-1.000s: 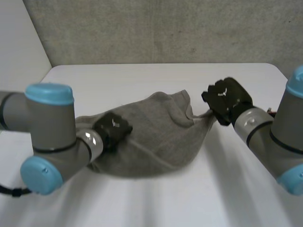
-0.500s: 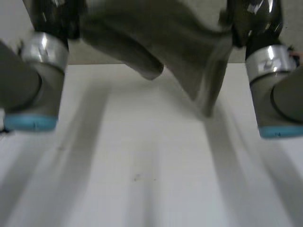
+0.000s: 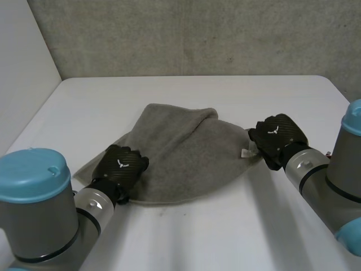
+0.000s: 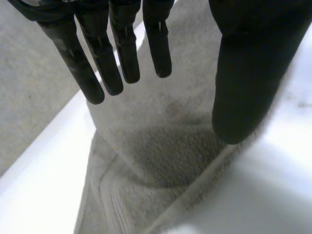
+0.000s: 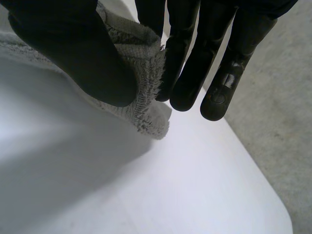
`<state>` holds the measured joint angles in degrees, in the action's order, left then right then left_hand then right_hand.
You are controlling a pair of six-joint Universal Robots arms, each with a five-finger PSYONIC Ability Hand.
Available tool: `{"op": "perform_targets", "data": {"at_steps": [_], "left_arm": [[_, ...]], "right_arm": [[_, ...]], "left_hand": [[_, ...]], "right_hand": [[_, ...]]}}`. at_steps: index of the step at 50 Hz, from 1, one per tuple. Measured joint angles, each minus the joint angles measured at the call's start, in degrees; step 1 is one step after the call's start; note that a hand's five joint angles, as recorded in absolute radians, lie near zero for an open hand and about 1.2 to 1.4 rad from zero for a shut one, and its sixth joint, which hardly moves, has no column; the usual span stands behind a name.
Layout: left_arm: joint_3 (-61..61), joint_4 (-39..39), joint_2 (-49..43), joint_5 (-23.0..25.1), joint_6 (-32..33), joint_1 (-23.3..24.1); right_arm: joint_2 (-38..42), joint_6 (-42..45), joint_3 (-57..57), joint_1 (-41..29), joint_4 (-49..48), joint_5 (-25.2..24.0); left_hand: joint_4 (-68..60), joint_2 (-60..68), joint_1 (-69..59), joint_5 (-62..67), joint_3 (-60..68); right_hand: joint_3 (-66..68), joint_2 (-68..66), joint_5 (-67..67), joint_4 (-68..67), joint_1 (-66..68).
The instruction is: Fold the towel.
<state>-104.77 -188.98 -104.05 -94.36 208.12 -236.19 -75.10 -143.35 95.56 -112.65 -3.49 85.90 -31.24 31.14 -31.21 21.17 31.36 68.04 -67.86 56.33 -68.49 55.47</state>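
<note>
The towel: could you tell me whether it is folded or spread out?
Partly folded, untidily: the towel lies rumpled on the table, its far edge rolled over itself.

White table, matte top, far right corner rounded. Rough grey concrete wall runs behind its far edge. Plain white wall on the left meets the concrete in a corner. Light diffuse; soft shadows on the tabletop.

I see a white table with rounded far corners. A rough grey wall stands behind it, a plain white wall at left.
</note>
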Motion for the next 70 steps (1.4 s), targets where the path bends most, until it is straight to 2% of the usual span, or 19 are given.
{"op": "perform_targets", "data": {"at_steps": [7,10,11,19,24,31,37,38,40,42,43,45,49,53,54,60,64,67,70], "left_arm": [[0.26,-0.05,2.14,-0.05,-0.05,-1.28],[0.01,-0.33,2.27,0.09,-0.22,-3.18],[-0.14,-0.33,2.26,0.20,-0.34,-3.86],[-1.56,0.20,2.12,1.41,-2.68,-5.48],[-2.21,1.41,2.03,2.45,-8.00,-5.66],[-2.23,2.59,0.96,3.84,-14.59,-5.84],[-1.81,2.35,-2.57,4.79,-16.51,-6.06],[-1.70,2.21,-3.15,4.80,-16.55,-6.09],[-1.20,1.58,-4.92,4.77,-16.58,-6.17],[-0.68,0.85,-6.08,4.69,-16.54,-6.23],[-0.25,0.17,-6.94,4.59,-16.46,-6.27],[0.37,-0.95,-7.88,4.44,-16.29,-6.49],[0.93,-2.31,-7.86,4.32,-15.88,-7.53],[0.95,-3.09,-4.85,4.45,-15.50,-9.68],[0.77,-3.23,-0.52,4.69,-15.07,-11.38],[0.56,-2.47,10.82,5.20,-11.88,-13.77],[0.73,0.15,19.97,6.67,-5.25,-15.33],[0.80,1.78,21.63,7.63,-2.69,-15.69],[0.95,8.21,23.15,10.62,4.45,-16.49]], "right_arm": [[-3.45,-4.18,0.86,-0.12,-0.53,-0.67],[-5.46,-8.89,0.83,-0.18,-0.58,-0.87],[-7.20,-13.00,0.46,-0.24,-0.51,-1.00],[-14.81,-23.10,-2.66,-0.61,-0.21,-0.75],[-19.28,-24.78,-5.48,-1.10,0.59,0.70],[-20.78,-24.66,-7.85,-3.46,2.01,3.76],[-20.69,-24.40,-9.50,-6.32,2.69,6.13],[-20.65,-24.39,-9.72,-6.53,2.79,6.37],[-20.65,-24.37,-10.07,-6.70,3.01,6.70],[-20.70,-24.35,-10.24,-6.65,3.14,6.80],[-20.80,-24.33,-10.34,-6.55,3.24,6.85],[-21.08,-24.19,-10.38,-6.32,3.41,6.80],[-21.34,-23.70,-10.25,-6.02,3.90,6.45],[-21.32,-22.33,-10.10,-5.47,5.08,5.85],[-21.00,-19.04,-9.86,-4.36,6.84,5.40],[-19.11,-7.16,-8.83,-2.23,11.46,4.72],[-17.18,4.71,-7.48,-1.64,15.92,4.61],[-16.56,8.17,-6.90,-1.62,17.61,4.62],[-14.16,14.92,-5.32,-1.76,22.22,4.65]], "left_hand": [[5.60,-5.35,4.91,-5.42,-5.54],[6.94,-6.74,6.57,-6.94,-6.91],[7.50,-7.32,7.00,-7.51,-7.50],[7.81,-7.59,7.18,-7.81,-7.74],[7.80,-7.59,7.18,-7.81,-7.73],[7.37,-7.30,7.12,-7.27,-7.59],[6.31,-6.22,6.39,-6.17,-6.42],[5.61,-5.24,5.57,-5.51,-5.42],[-4.75,5.33,-6.39,4.85,4.60],[-6.70,7.84,-8.31,6.67,6.56],[-22.60,23.44,-23.56,22.68,23.06],[-31.05,31.57,-31.30,31.05,30.81],[-35.70,36.10,-34.42,35.42,35.78],[-37.91,38.06,-35.99,37.59,37.76],[-38.09,38.25,-36.17,37.64,37.95],[-38.36,38.47,-36.19,37.93,38.20],[-38.49,38.54,-36.16,38.05,38.23],[-38.49,38.54,-36.19,38.06,38.23],[-38.50,38.54,-36.20,38.09,38.24]], "right_hand": [[0.00,0.00,0.00,0.00,0.00],[0.00,0.00,0.00,0.00,0.00],[0.00,0.00,0.00,0.00,0.00],[0.00,0.00,0.00,0.00,0.00],[0.00,0.00,0.00,0.00,0.00],[0.00,0.00,0.01,0.00,0.00],[0.00,0.00,0.00,0.00,0.00],[0.00,0.00,0.00,0.00,0.00],[0.00,0.00,0.00,0.00,0.00],[0.00,0.00,0.00,0.00,0.00],[0.00,0.00,0.00,0.00,0.00],[0.00,0.00,0.00,0.00,0.00],[0.00,0.00,0.00,0.00,0.00],[0.00,0.00,0.00,0.00,0.00],[0.00,0.00,0.00,0.00,0.00],[0.00,0.00,0.00,0.00,0.00],[0.00,0.00,0.00,0.00,0.00],[0.00,0.00,0.01,0.00,0.00],[0.00,0.00,0.00,0.00,0.00]]}}
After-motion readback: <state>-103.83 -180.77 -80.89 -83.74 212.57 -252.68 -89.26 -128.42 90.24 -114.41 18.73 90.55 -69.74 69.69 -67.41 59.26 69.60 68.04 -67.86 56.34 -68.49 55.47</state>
